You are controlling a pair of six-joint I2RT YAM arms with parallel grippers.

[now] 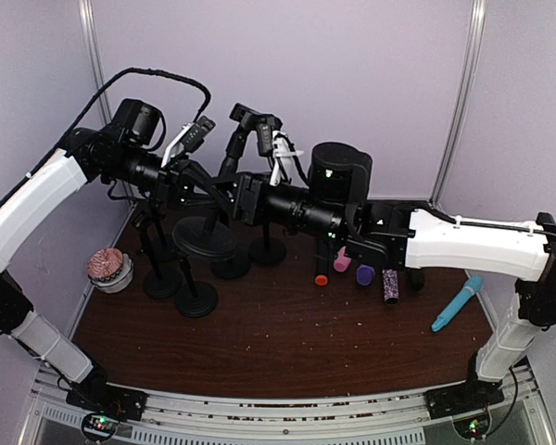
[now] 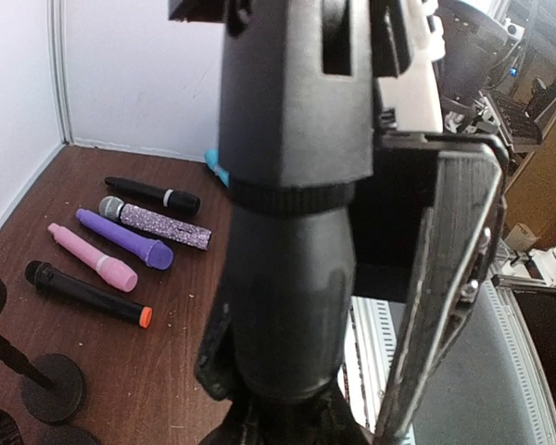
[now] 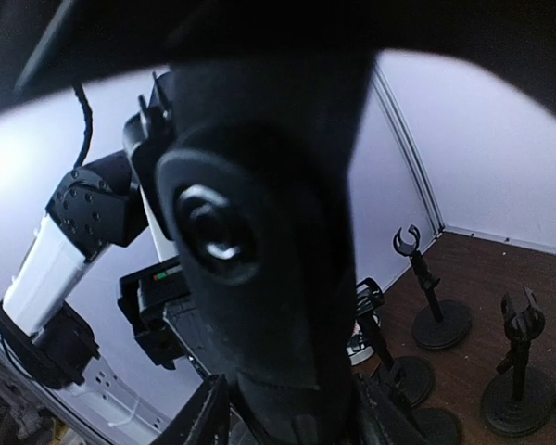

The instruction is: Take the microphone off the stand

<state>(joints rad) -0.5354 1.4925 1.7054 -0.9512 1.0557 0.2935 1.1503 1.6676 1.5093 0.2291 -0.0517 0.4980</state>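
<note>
**Black microphone, seated in stand, far part of table, left of centre**

**Location.** The item is raised above the table [image 1: 287,357] where the two arms meet. In the right wrist view the stand's upper post fills the frame, the round screw of its joint facing the camera. From above it is mostly hidden among the arms.

**Claws.** The left claw [image 1: 193,137] is clamped tight on a black tapered piece. This is judged to be the holder of the stand [image 2: 296,111], though where holder ends and microphone begins is hard to tell. The right claw [image 1: 276,153] sits round the stand's post. Whether its fingers press on it or stand just off cannot be told.

**Handling (judged).**
- Rigid, smooth barrel, likely slippery, of moderate weight.
- Probably kept in the holder by friction, so it should slide out along its own length, not sideways.
- Best hold: mid-barrel, clear of the holder.
- The stand looks top-heavy on a small round foot and wants bracing.

**Surface.** Dark brown wood-look top, flat, speckled with crumbs.

**Also present.**
- Loose microphones [image 2: 125,238] lie in a row right of centre: black, pink, purple, glittered, and a teal one apart.
- Spare stands [image 1: 195,298] are left of centre.
- A pink lumpy thing sits in a cup [image 1: 119,282] near the left wall.

**Room.** Pale walls [image 1: 334,74] enclose three sides, with metal posts [image 1: 456,102] at the corners. Quarters are close behind the stand.
</note>
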